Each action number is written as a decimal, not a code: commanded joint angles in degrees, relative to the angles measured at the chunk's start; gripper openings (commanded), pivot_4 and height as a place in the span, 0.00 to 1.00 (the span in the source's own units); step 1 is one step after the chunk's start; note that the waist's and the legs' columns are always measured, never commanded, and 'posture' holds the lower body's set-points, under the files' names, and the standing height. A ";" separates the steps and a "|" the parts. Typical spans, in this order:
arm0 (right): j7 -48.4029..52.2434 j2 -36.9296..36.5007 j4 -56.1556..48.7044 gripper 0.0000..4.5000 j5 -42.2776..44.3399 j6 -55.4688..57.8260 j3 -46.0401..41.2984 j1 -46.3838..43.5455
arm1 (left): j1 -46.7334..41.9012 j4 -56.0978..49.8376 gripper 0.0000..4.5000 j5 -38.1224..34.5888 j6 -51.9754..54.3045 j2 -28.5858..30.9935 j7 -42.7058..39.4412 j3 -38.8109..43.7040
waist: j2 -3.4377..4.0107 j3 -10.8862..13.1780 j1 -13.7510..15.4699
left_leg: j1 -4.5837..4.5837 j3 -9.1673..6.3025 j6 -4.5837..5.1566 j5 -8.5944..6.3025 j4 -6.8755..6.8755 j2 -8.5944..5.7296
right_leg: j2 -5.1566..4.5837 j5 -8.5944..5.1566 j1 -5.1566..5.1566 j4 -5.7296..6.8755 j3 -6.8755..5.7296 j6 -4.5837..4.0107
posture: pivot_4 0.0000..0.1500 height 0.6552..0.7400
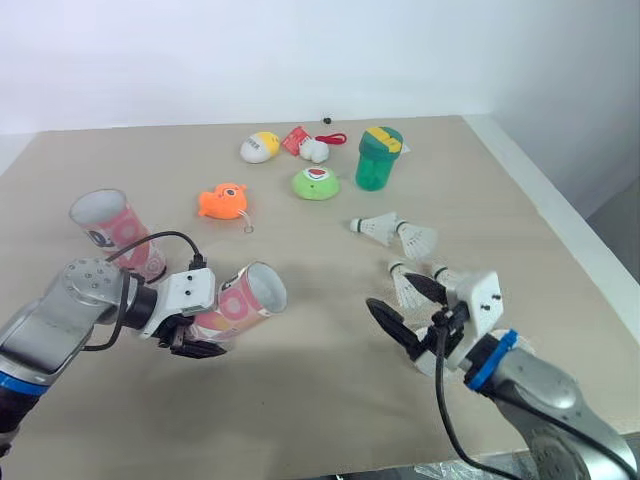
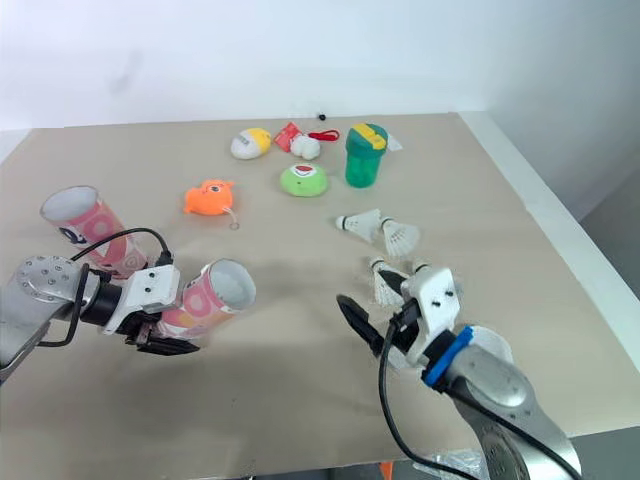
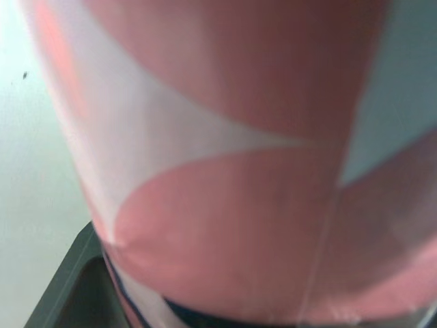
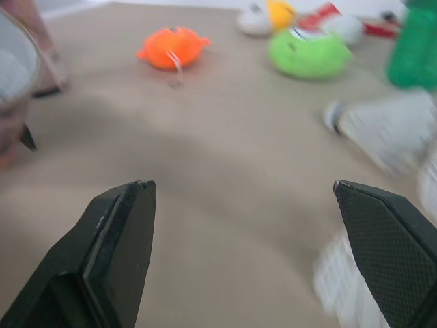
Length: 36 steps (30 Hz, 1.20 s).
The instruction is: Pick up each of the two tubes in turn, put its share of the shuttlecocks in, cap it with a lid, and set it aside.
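Left eye view, starting at my left: the far tube (image 1: 118,235) stands upright on the surface (image 1: 300,400), pink shapes on white, its mouth open and uncapped. Just beside it my left gripper (image 1: 198,338) pinches the held tube (image 1: 245,300) near its base, tipped almost on its side with its open mouth toward my right and the same pink-and-white pattern. That makes two tubes. My right gripper (image 1: 390,295) hovers with its fingers spread wide, gripping nothing. The shuttlecocks (image 1: 378,227) lie around and beyond it: two clear, a third by my fingers, and perhaps a fourth half hidden.
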 commanded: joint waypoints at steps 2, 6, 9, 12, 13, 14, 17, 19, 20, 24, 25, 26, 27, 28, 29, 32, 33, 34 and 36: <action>-2.91 2.21 2.52 0.99 -2.71 -3.42 0.50 1.31 | -0.91 0.43 0.73 0.93 -1.04 -0.72 -0.81 -1.12 | 0.00 0.00 -0.06 | 0.08 0.05 0.00 0.00 0.02 0.00 | 0.00 -0.01 0.04 0.00 0.07 -0.09 | 1.00 1.00; -6.57 4.75 7.31 0.99 -4.35 -2.09 2.62 -3.56 | -1.23 0.59 0.73 1.39 -1.14 -1.13 -1.12 -1.19 | -0.05 0.01 -0.10 | 0.28 0.19 0.02 0.03 0.10 0.00 | 0.00 0.09 0.19 -0.01 0.25 -0.08 | 1.00 1.00; -8.13 6.18 10.64 0.99 -4.84 -0.95 3.97 -7.34 | -1.10 0.38 0.73 1.44 -1.10 -1.15 -1.08 -1.04 | -0.04 0.00 -0.10 | 0.30 0.21 0.03 0.05 0.11 0.00 | 0.01 0.10 0.21 -0.01 0.28 -0.09 | 1.00 1.00; -8.88 7.63 14.42 0.99 -4.09 -0.27 3.80 -10.82 | -0.66 -0.20 0.73 1.24 -0.89 -0.80 -0.99 -0.53 | -0.04 0.01 -0.10 | 0.28 0.21 0.03 0.05 0.06 0.00 | 0.02 0.06 0.21 -0.02 0.29 -0.10 | 1.00 1.00; -8.96 7.87 15.19 0.99 -3.89 -0.16 3.60 -11.51 | -0.55 -0.39 0.73 1.17 -0.79 -0.71 -0.96 -0.40 | -0.04 0.00 -0.09 | 0.27 0.21 0.03 0.04 0.04 0.00 | 0.02 0.03 0.20 -0.02 0.29 -0.10 | 1.00 1.00; -8.97 8.05 16.29 0.99 -3.68 0.02 3.38 -12.56 | -0.36 -0.55 0.73 1.13 -0.71 -0.57 -0.86 -0.20 | -0.04 0.01 -0.06 | 0.26 0.20 0.03 0.04 0.01 0.00 | 0.03 0.01 0.20 -0.02 0.29 -0.10 | 1.00 1.00; -9.97 8.75 21.00 0.99 -3.90 0.71 2.63 -16.29 | 0.37 -0.99 0.73 1.02 -0.50 -0.26 -0.39 0.47 | -0.04 0.01 -0.08 | 0.24 0.19 0.02 0.00 -0.02 -0.02 | 0.02 -0.07 0.20 -0.03 0.29 0.02 | 1.00 1.00; -10.12 9.44 22.84 0.86 -3.51 0.54 2.26 -17.48 | 0.87 -1.36 0.73 1.04 -0.32 -0.23 -0.11 0.75 | -0.03 0.01 -0.10 | 0.23 0.20 0.02 0.00 -0.01 -0.04 | 0.01 -0.06 0.19 -0.03 0.32 0.00 | 1.00 1.00; -10.27 9.85 23.26 0.80 -3.18 0.55 2.07 -17.81 | 1.10 -1.54 0.73 1.03 -0.21 -0.23 0.01 0.88 | -0.04 0.01 -0.10 | 0.24 0.20 0.02 0.00 -0.01 -0.03 | 0.02 -0.06 0.19 -0.03 0.31 -0.01 | 1.00 1.00; -10.06 10.80 23.39 0.46 -2.43 0.29 1.79 -17.93 | 1.85 -2.32 0.73 0.74 0.34 -0.07 0.41 1.49 | -0.03 0.01 -0.10 | 0.25 0.18 0.02 0.00 -0.03 -0.02 | 0.04 -0.06 0.20 -0.03 0.29 0.00 | 1.00 1.00; -9.93 10.95 23.30 0.35 -2.21 0.29 1.75 -17.89 | 1.97 -2.41 0.73 0.71 0.38 -0.02 0.49 1.56 | -0.03 0.01 -0.10 | 0.24 0.18 0.02 0.00 -0.03 -0.02 | 0.03 -0.05 0.20 -0.03 0.30 0.01 | 1.00 1.00; -9.85 11.00 23.22 0.26 -2.15 0.35 1.76 -17.87 | 2.06 -2.45 0.73 0.69 0.40 0.01 0.54 1.61 | -0.03 0.01 -0.10 | 0.24 0.18 0.02 0.00 -0.03 -0.02 | 0.03 -0.05 0.20 -0.03 0.30 0.01 | 1.00 1.00; -9.53 10.98 23.08 0.15 -1.93 0.34 1.74 -17.89 | 2.14 -2.50 0.73 0.69 0.42 0.03 0.60 1.64 | -0.03 0.01 -0.10 | 0.24 0.18 0.02 0.00 -0.03 -0.02 | 0.03 -0.06 0.20 -0.03 0.30 0.00 | 1.00 1.00; -9.29 10.96 22.89 0.09 -1.71 0.39 1.65 -17.92 | 2.19 -2.54 0.73 0.69 0.44 0.05 0.64 1.66 | -0.03 0.01 -0.10 | 0.24 0.18 0.02 0.00 -0.03 -0.02 | 0.03 -0.06 0.20 -0.03 0.30 -0.01 | 1.00 1.00; -8.74 10.75 22.32 0.02 -1.04 0.52 1.40 -18.10 | 2.14 -2.56 0.73 0.70 0.53 0.01 0.69 1.62 | -0.03 0.01 -0.11 | 0.25 0.19 0.02 0.00 -0.03 -0.02 | 0.03 -0.06 0.20 -0.03 0.30 -0.01 | 1.00 1.00; -6.93 9.82 19.47 0.02 2.21 1.75 0.45 -19.15 | 1.54 -2.39 0.73 0.79 0.75 -0.24 0.76 1.33 | -0.02 0.01 -0.11 | 0.25 0.19 0.02 0.00 -0.03 -0.02 | 0.03 -0.06 0.20 -0.03 0.30 -0.01 | 1.00 1.00; -6.27 9.48 18.37 0.02 3.40 2.19 0.36 -19.63 | 1.33 -2.30 0.73 0.82 0.77 -0.31 0.74 1.26 | -0.01 0.02 -0.10 | 0.24 0.19 0.02 0.00 -0.03 -0.02 | 0.03 -0.06 0.20 -0.03 0.30 -0.01 | 1.00 1.00; -5.43 9.20 17.19 0.02 4.89 2.41 0.31 -20.37 | 1.15 -2.16 0.73 0.86 0.75 -0.38 0.71 1.19 | 0.00 0.03 -0.11 | 0.24 0.19 0.02 0.00 -0.03 -0.02 | 0.03 -0.06 0.20 -0.03 0.31 -0.01 | 1.00 1.00; -2.66 7.87 14.95 0.02 7.67 2.60 0.96 -22.19 | 0.83 -1.89 0.73 0.96 0.68 -0.51 0.62 1.01 | 0.00 0.03 -0.10 | 0.25 0.19 0.02 0.00 -0.03 -0.02 | 0.03 -0.05 0.20 -0.03 0.31 0.01 | 1.00 1.00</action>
